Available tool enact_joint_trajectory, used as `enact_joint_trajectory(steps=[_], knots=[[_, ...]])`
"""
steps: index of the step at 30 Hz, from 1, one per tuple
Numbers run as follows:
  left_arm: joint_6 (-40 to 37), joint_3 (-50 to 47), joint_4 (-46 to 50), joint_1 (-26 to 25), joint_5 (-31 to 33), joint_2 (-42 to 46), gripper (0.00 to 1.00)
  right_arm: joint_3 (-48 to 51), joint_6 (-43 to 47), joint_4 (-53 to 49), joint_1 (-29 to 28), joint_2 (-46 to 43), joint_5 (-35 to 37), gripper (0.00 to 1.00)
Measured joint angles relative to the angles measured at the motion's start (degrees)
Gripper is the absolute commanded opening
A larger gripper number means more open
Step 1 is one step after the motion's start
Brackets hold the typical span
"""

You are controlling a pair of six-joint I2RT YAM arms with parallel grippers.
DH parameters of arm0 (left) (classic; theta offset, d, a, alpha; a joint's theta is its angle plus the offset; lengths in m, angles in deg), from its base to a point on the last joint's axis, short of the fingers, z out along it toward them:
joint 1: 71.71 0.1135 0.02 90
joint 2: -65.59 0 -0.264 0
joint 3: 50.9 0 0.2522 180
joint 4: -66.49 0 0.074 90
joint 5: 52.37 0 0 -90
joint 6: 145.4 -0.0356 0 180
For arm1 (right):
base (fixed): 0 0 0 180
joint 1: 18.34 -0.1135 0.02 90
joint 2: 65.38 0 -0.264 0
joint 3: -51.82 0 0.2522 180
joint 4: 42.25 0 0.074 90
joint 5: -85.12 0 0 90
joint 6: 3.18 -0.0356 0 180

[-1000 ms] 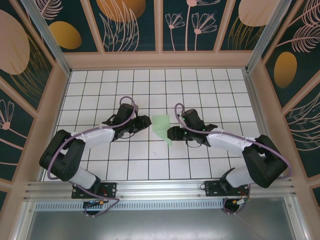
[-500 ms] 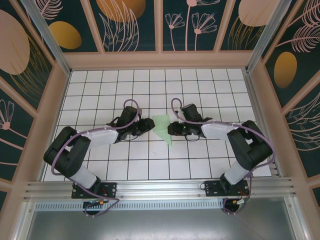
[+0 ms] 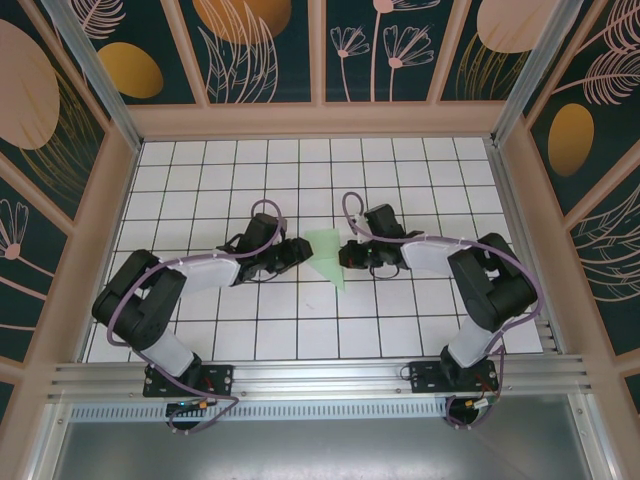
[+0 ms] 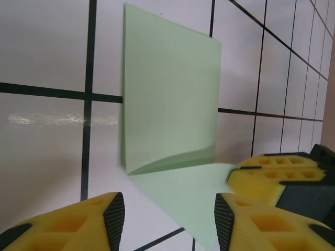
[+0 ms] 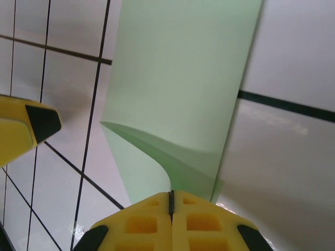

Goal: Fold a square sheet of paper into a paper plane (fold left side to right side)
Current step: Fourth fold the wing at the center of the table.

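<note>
Early, I'd say: paper [image 3: 322, 250] lies mid-table [image 3: 200, 170], one edge curled up, one end already slanting to a point. Right gripper [image 5: 170, 201] is pinched together on that edge. Left gripper [image 4: 170, 219] stands apart, just beside the paper. More folds are left to do.

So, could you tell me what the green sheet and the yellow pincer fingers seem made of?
Green sheet: thin matte paper, given its soft curl and crease. Yellow fingers: probably moulded plastic, matte, with recessed pockets and black pads.
</note>
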Motion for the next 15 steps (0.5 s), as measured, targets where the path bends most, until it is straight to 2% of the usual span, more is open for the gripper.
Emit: enact_joint_trajectory(steps=[15], knots=[[0.0,4.1,0.4,-2.2,-0.4,-4.3,0.49,0.0,0.0,0.0,1.6,0.0,-0.8,0.01]])
